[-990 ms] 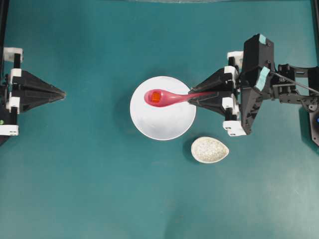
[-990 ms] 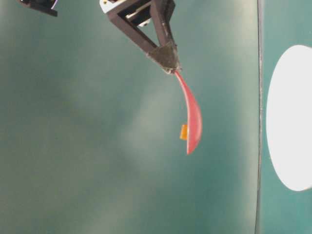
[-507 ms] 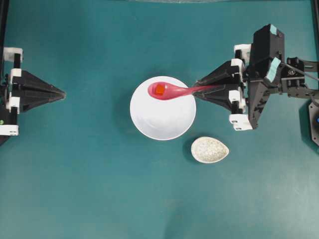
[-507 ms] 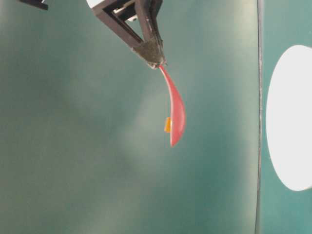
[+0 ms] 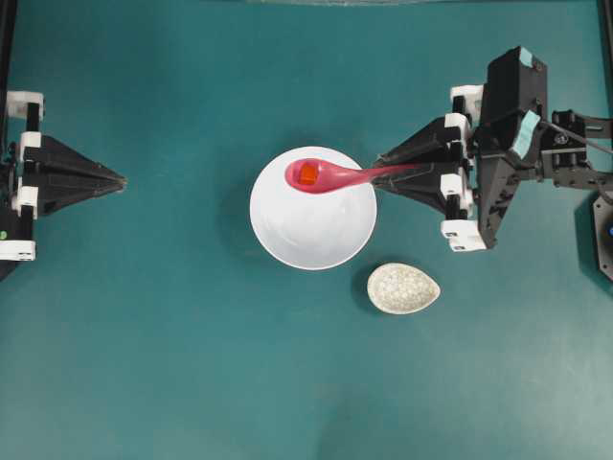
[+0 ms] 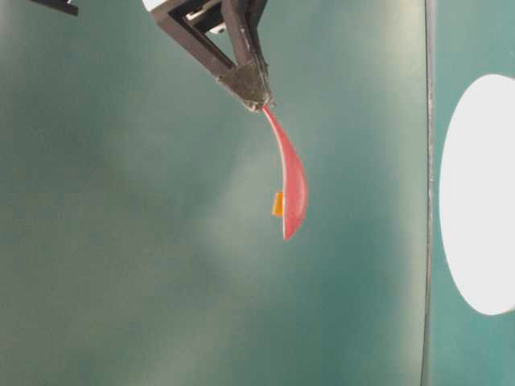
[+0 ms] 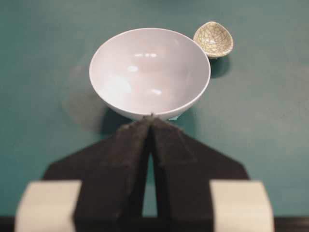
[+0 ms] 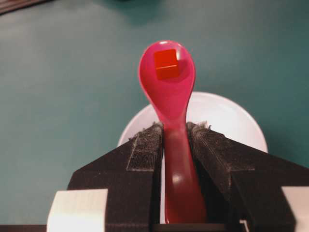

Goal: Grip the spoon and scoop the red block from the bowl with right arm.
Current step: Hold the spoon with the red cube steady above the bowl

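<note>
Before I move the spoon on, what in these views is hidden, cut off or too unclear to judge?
- Right wrist view: the right hand and spoon cover the near part of the bowl.
- Table-level view: the frame's right edge crops the bowl; the red block is mostly hidden behind the spoon's scoop.
- Overhead view: the frame's left edge cuts the left arm behind the left hand.
- Left wrist view: the spoon is out of frame.
</note>
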Robot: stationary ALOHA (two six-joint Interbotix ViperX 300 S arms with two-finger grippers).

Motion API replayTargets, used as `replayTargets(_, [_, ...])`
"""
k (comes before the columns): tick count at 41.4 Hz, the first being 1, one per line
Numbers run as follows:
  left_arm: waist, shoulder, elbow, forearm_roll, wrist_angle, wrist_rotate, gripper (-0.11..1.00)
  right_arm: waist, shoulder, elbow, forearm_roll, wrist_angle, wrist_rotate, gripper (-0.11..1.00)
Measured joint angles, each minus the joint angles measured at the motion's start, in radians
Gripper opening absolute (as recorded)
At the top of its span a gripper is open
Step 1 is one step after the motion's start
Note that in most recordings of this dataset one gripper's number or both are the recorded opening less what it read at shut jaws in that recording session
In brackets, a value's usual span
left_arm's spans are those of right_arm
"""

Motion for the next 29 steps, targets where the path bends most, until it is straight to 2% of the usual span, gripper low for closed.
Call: replayTargets(29, [-0.006,0.000,0.002,0.000,-0.002,0.002,0.01,-0.012,0.000,-0.002,-0.031,0.014,-0.002,0.24])
